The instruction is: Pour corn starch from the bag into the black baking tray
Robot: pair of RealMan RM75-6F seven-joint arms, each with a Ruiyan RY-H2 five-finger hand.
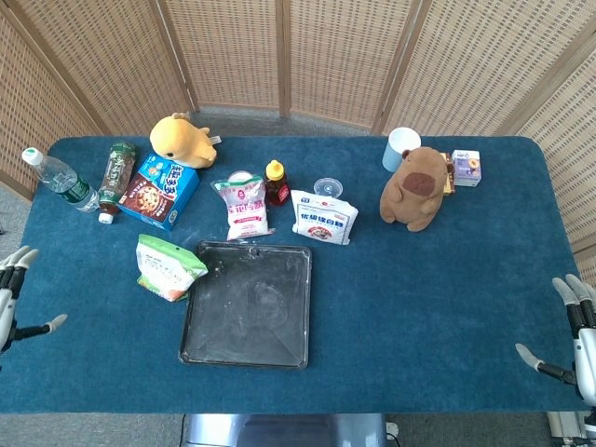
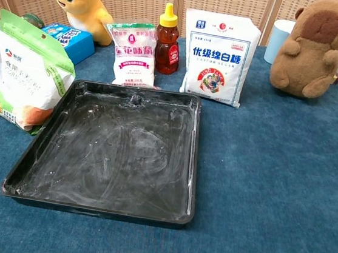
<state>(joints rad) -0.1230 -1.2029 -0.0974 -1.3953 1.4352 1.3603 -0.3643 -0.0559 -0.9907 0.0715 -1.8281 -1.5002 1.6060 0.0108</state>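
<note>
The black baking tray [image 1: 247,307] lies flat near the table's front, dusted with white smears; the chest view shows it [image 2: 117,151] holding no heap of powder. A green-and-white bag [image 1: 168,267] stands upright at the tray's left edge, also in the chest view [image 2: 29,74]; I take it for the corn starch. My left hand [image 1: 14,298] hovers at the far left table edge, fingers spread, holding nothing. My right hand [image 1: 568,340] is at the far right front edge, fingers also spread and bare. Both hands are far from the bag and tray, and neither appears in the chest view.
Behind the tray stand a pink-labelled bag [image 1: 244,207], a honey bottle [image 1: 276,182] and a white sugar bag [image 1: 323,217]. A brown plush [image 1: 414,187] and a blue cup [image 1: 401,147] sit back right. A yellow plush [image 1: 183,140], a blue box [image 1: 158,190] and bottles [image 1: 60,180] are back left.
</note>
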